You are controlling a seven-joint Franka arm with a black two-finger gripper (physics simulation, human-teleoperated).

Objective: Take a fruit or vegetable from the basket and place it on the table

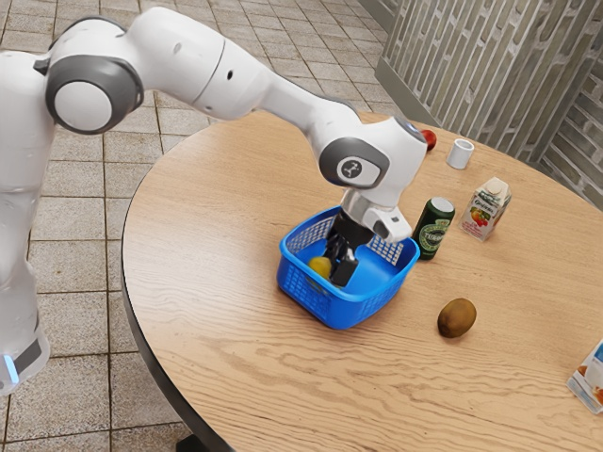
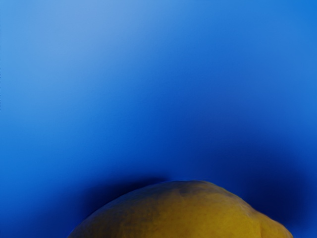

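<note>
Can't tell if tool [image 1: 338,266] is open or gripping; centre yellow fruit [image 1: 321,267], confirm grip, lift straight above basket [image 1: 332,312].

Item 1: green can [image 1: 434,229], standing right of centre; pale brand lettering across its round label, too small to read with certainty.
Item 2: drink carton [image 1: 485,211], farther right and slightly farther back; dark script brand name on its front, apparently opening "Gre", the rest illegible; smaller red lettering lower down, illegible.
Item 3: robot arm [image 1: 383,155], far side of centre; small pale emblem on a dark oval joint cover, no word legible.
</note>
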